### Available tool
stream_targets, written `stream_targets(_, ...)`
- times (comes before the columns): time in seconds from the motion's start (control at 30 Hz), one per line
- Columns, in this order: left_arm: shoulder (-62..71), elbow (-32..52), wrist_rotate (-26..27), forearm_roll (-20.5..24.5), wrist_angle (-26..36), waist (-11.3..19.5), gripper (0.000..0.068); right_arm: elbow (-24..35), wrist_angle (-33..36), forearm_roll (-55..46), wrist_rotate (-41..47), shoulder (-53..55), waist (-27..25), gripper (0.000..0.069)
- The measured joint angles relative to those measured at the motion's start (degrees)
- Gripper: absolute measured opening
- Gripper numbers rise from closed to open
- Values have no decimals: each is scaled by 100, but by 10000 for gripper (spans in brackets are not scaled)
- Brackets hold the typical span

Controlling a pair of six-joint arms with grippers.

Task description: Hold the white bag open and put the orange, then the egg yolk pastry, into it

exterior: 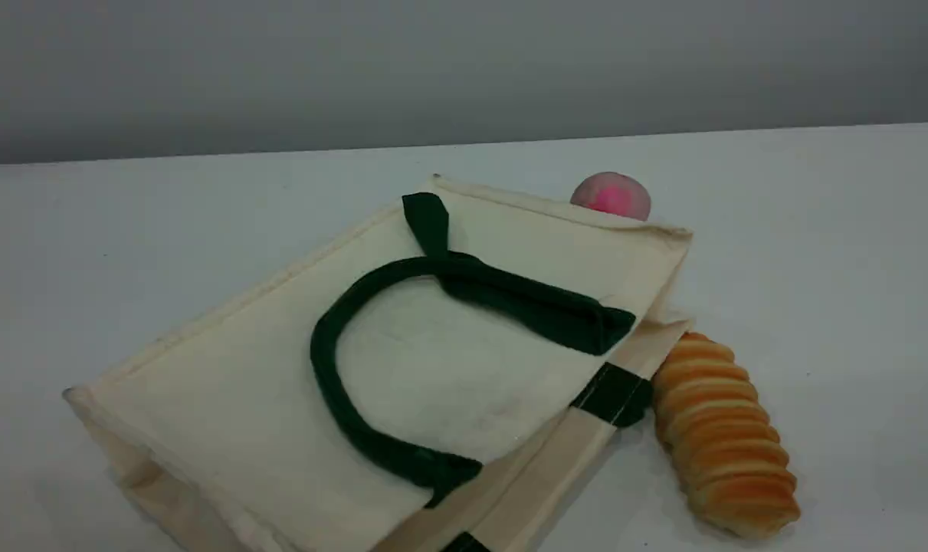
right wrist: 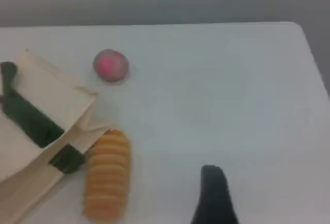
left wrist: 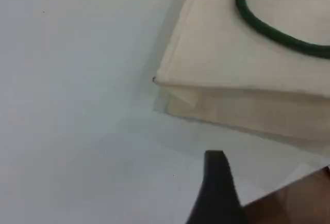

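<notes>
Only the wrist views show each end effector (left wrist: 216,193) (right wrist: 214,195), both released, above the table (right wrist: 232,90).

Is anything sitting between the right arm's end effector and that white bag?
Yes, the ridged bread. In the right wrist view, bare table lies between the end effector and the bread; only the ridged bread lies beside the bag's mouth.
</notes>
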Motion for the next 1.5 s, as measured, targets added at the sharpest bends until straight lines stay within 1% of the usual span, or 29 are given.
stream_targets(0.1, 0, -5, -6, -5, 0, 0, 467, 0, 0, 0, 0, 0, -329, 456)
stream_targets(0.2, 0, -5, -6, -5, 0, 137, 467, 0, 0, 6, 0, 0, -380, 456)
stream_targets(0.33, -10, -5, -6, -5, 0, 614, 467, -5, 22, 16, 0, 0, -360, 456)
stream_targets(0.4, -133, -5, -6, -5, 0, 925, 467, -5, 22, 16, 0, 0, -360, 456)
stream_targets(0.5, -426, -5, -6, -5, 0, 1312, 466, -5, 22, 16, 0, 0, -360, 456)
stream_targets(0.57, -658, -5, -6, -5, 0, 1442, 466, -5, 22, 16, 0, 0, -359, 456)
stream_targets(0.7, -959, -5, -6, -10, 10, 1449, 466, -5, 22, 11, 0, 0, -359, 456)
stream_targets(1.5, -946, -5, -6, -10, -1, 1442, 465, -5, 28, 11, 0, 0, -359, 454)
